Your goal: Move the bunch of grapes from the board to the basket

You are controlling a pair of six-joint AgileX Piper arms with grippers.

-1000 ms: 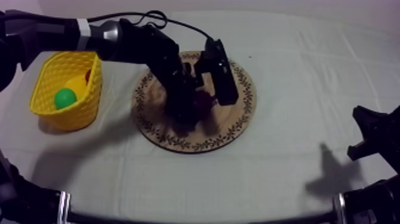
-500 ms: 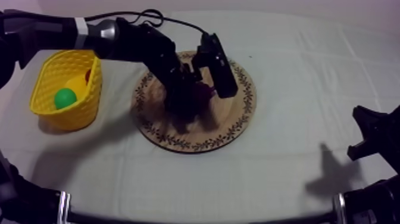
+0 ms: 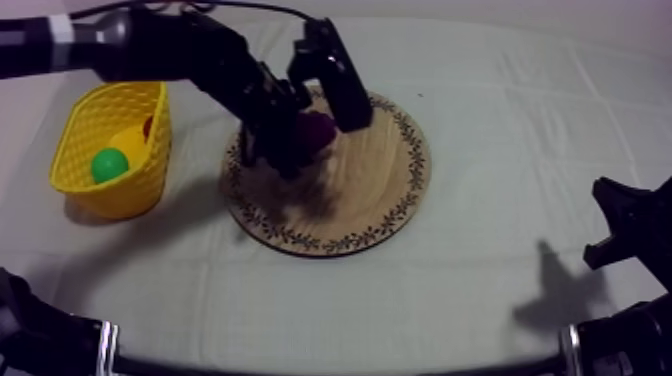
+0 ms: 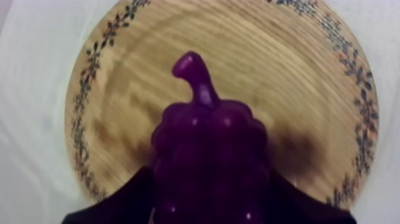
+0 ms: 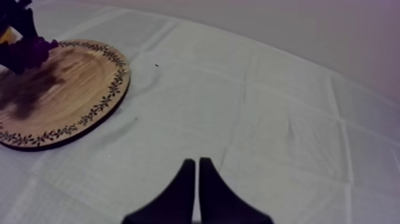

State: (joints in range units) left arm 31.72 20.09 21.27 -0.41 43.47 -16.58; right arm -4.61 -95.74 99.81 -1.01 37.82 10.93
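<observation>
The purple bunch of grapes hangs above the round wooden board, stem pointing away, with my left gripper shut on it from both sides. From above, the left gripper holds the grapes over the board's left part, clear of the wood. The yellow basket stands to the left. My right gripper is shut on nothing, fingers together as a wedge over bare cloth, and rests low at the right edge.
Inside the basket lie a green ball-like fruit, a yellow fruit and a small red fruit. In the right wrist view the board lies far off, with the other arm holding the grapes over it.
My left gripper has risen off the board with the grapes in it and moved up and to the left, toward the basket. The right arm has stayed still.
</observation>
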